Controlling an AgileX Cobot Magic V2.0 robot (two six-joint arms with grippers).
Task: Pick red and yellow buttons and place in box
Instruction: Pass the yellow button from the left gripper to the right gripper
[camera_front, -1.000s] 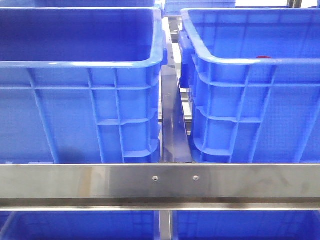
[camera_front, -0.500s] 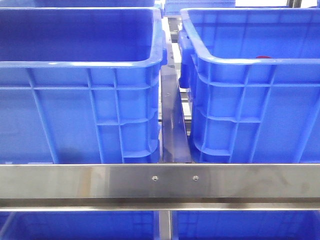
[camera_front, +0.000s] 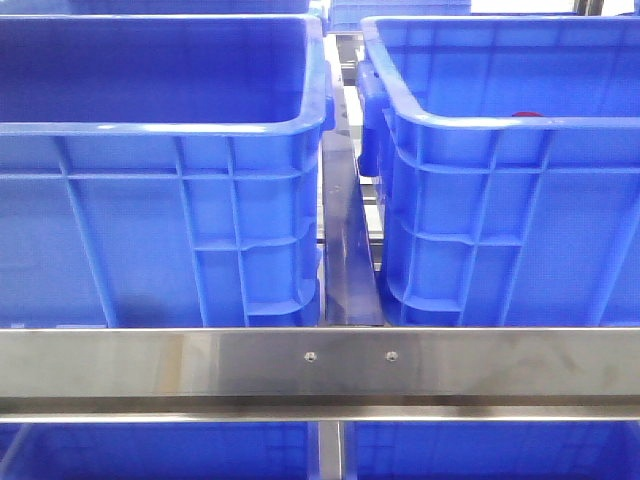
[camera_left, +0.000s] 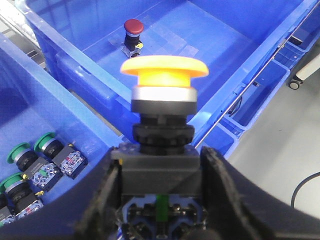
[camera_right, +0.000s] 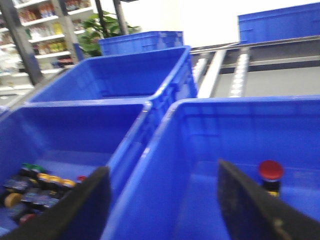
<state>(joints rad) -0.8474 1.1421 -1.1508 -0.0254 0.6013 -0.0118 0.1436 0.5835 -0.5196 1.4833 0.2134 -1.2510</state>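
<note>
In the left wrist view my left gripper (camera_left: 160, 167) is shut on the black body of the yellow button (camera_left: 164, 67). It holds the button upright above the wall between the two crates. The red button (camera_left: 133, 27) stands on the floor of the blue box (camera_left: 75, 62) beyond. In the right wrist view my right gripper (camera_right: 162, 170) is open and empty over the box's near wall (camera_right: 225, 102). The red button (camera_right: 270, 172) stands inside, by the right finger. In the front view only the red top (camera_front: 527, 115) shows behind the box's rim (camera_front: 500, 124). Neither gripper shows there.
The second blue crate (camera_front: 160, 130) stands left of the box and holds several loose buttons, some green (camera_left: 30, 162), some yellow (camera_right: 45, 180). A steel rail (camera_front: 320, 365) crosses in front of both crates. More blue crates (camera_right: 142, 42) stand behind.
</note>
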